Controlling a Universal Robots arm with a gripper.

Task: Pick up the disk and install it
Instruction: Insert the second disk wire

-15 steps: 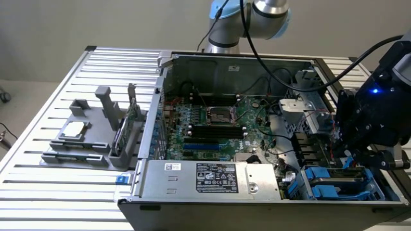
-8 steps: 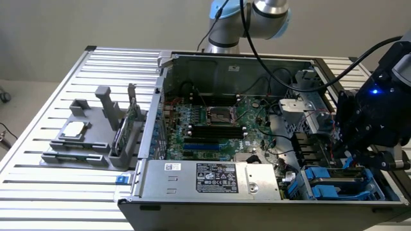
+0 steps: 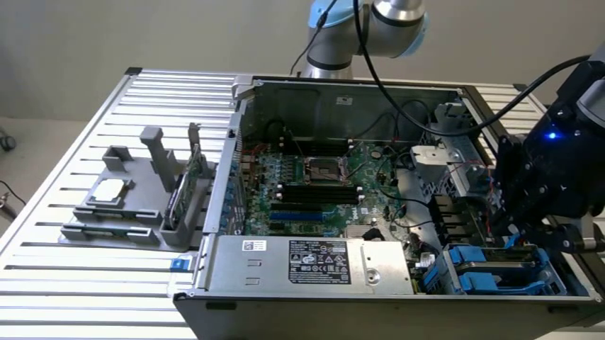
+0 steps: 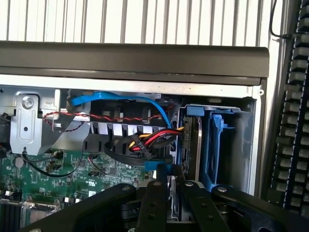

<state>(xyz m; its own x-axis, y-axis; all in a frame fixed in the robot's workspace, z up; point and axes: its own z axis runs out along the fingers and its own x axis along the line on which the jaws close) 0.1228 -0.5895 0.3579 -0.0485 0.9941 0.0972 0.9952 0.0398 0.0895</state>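
Gripper (image 4: 168, 186) down inside the open PC case (image 3: 283, 297), at the drive bay corner on the exterior view's right, fingers (image 4: 155, 203) nearly together, pinching the small blue cable connector next to the disk (image 4: 192, 145), which sits edge-on beside a bare blue caddy (image 4: 217, 145).

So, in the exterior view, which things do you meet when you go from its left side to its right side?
Grey holder with a small square chip on the slatted table → open computer case → motherboard → blue drive carriers → the arm's black gripper above them.
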